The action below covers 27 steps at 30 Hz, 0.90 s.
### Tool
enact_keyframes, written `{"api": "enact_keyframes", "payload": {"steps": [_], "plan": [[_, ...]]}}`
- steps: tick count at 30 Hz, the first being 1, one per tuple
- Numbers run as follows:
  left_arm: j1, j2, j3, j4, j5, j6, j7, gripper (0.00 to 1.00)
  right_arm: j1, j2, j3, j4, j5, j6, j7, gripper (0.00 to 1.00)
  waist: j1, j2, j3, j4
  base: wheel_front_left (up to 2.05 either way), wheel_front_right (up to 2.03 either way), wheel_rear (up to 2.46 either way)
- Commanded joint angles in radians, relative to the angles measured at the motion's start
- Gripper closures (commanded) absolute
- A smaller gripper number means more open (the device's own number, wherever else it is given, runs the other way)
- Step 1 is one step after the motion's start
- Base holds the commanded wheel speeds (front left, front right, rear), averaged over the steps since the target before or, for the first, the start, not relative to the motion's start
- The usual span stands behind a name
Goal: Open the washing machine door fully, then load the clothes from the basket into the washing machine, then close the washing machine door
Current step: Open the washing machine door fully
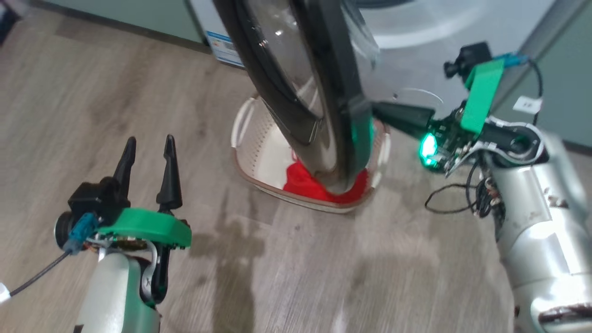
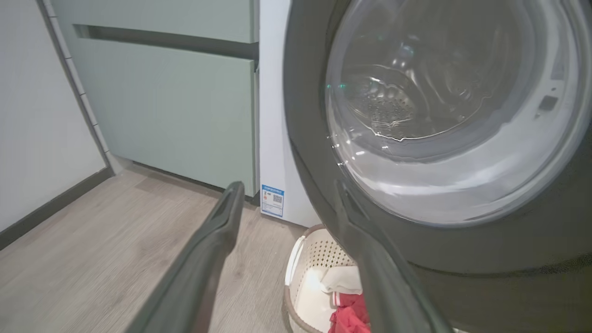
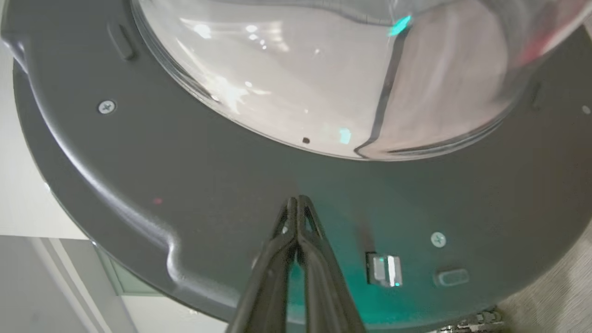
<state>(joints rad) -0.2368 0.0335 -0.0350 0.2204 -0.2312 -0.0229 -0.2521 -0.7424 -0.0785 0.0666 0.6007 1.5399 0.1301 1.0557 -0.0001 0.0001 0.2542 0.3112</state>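
A: What did we see of the right claw (image 3: 296, 201)?
B: Pressed together at the washing machine door (image 1: 333, 83), which hid part of the basket (image 1: 259, 143) and clothes (image 1: 303, 182); our left claw (image 1: 150, 138) stood spread.

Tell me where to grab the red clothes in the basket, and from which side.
Probably best: grip the raised red bunch of the clothes at the near end of the basket, from above. Come in on the robot's left of the washing machine door, whose black rim hangs over the middle of the basket; the open left tool is on that side.
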Motion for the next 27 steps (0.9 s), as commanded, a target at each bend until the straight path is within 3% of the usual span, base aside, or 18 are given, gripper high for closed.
{"api": "enact_keyframes", "payload": {"steps": [1, 14, 21, 27], "plan": [[-0.007, 0.017, 0.027, -0.026, -0.006, 0.005, -0.01, 0.0, -0.011, 0.028, 0.02, -0.042, 0.013, 0.001, 0.001, 1.0, 0.0001, -0.0001, -0.021, 0.028, 0.0, 0.0, 0.0], [0.035, 0.017, 0.012, -0.021, -0.031, 0.026, -0.01, 0.0, 0.072, 0.028, 0.187, -0.06, 0.171, 0.001, -0.092, 1.0, 0.0001, -0.0001, -0.065, 0.145, 0.0, 0.0, 0.0], [0.04, 0.017, 0.004, -0.025, -0.04, 0.034, -0.01, 0.0, 0.072, 0.028, 0.249, -0.051, 0.209, 0.001, -0.137, 1.0, 0.0001, -0.0001, -0.068, 0.166, 0.0, 0.0, 0.0], [0.047, 0.017, 0.002, -0.027, -0.045, 0.039, -0.01, 0.0, 0.108, 0.014, 0.239, -0.063, 0.244, 0.001, -0.192, 1.0, 0.0001, -0.0001, -0.077, 0.162, 0.0, 0.0, 0.0]]}}
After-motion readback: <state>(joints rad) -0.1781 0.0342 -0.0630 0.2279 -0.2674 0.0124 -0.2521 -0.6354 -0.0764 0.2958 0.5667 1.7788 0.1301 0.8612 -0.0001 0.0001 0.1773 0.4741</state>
